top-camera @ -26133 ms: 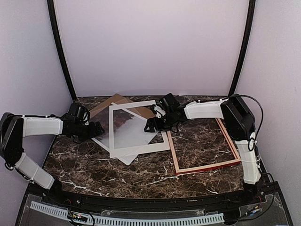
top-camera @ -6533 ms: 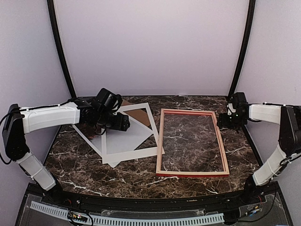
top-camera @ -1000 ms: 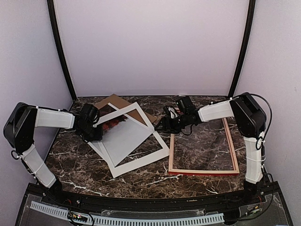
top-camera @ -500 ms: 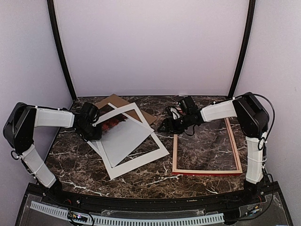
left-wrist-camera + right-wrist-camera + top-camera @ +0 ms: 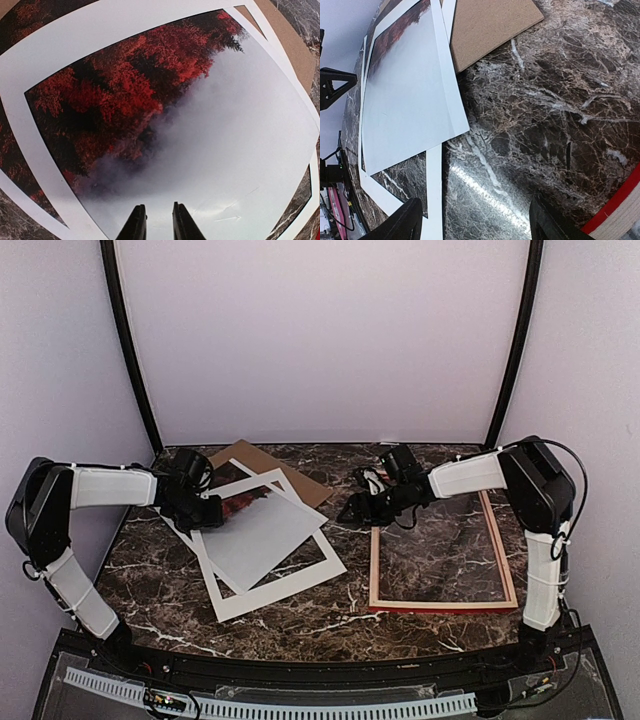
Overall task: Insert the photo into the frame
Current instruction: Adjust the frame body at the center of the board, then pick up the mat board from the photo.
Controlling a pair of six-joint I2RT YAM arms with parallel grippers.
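The photo, red trees under grey mist, lies at the left of the table, tangled with the white mat. In the left wrist view the photo fills the picture. My left gripper is right over the photo's misty part. Its fingers stand a narrow gap apart with nothing between them. The frame, red-fronted with pale wood sides, lies flat at the right. My right gripper hangs open by the frame's far left corner, over bare marble. A corner of the frame shows there.
A brown backing board lies at the back under the mat and photo, and its corner reaches toward the right gripper. The mat's strip lies just left of that gripper. Black posts and pale walls ring the table.
The photo and mat have turned and slid toward the front left. The frame and my right gripper have shifted slightly to the right.
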